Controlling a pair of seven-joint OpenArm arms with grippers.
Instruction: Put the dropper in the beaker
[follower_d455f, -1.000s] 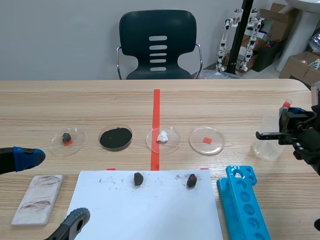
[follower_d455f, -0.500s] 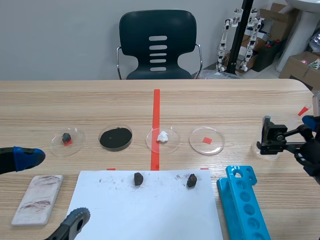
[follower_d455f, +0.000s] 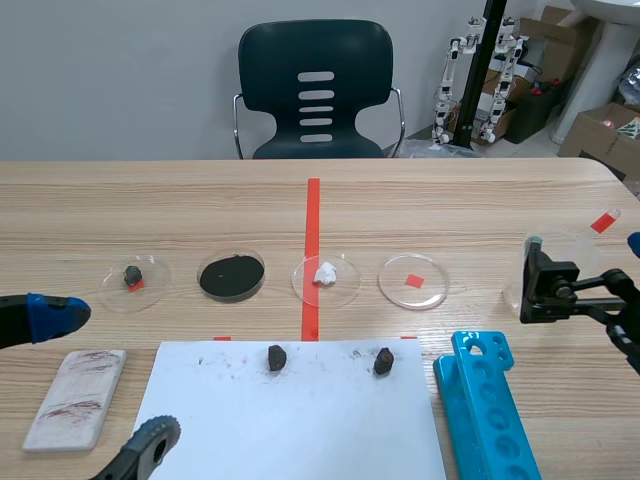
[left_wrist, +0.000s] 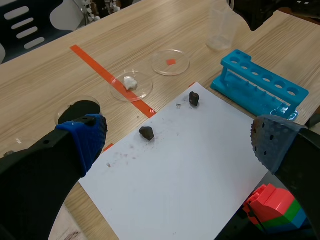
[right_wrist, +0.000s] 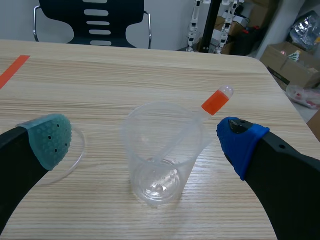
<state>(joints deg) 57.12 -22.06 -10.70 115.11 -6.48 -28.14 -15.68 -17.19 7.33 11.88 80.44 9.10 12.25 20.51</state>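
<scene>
Shows a clear, thin-walled beaker standing upright on a pale wood-grain worktop, near its right end. Holds a slim translucent dropper: tip down on the beaker's floor, stem slanted across the inside, orange-red squeeze bulb poking out past the rim on the side of the blue-padded finger. Looks, by that placement, like the task's end.

Right gripper spread wide to either side of the beaker, grey-green dotted pad on one side and blue pad on the other, touching neither beaker nor dropper, gripping nothing. Left gripper also wide open and empty, raised high at the worktop's left, near a white paper sheet, well apart from the beaker.

Likely very light to handle: smooth, probably plastic, a little slippery, easy to tip with a careless nudge. Stem probably stiff but slender, bulb soft and squashy. Best taken, if needed, on the stem just below the bulb, gently, to avoid squeezing it. Beaker best steadied low on its wall.

Also on the worktop: a bright blue test tube rack, four shallow clear dishes, and small dark rocks on the paper.
</scene>
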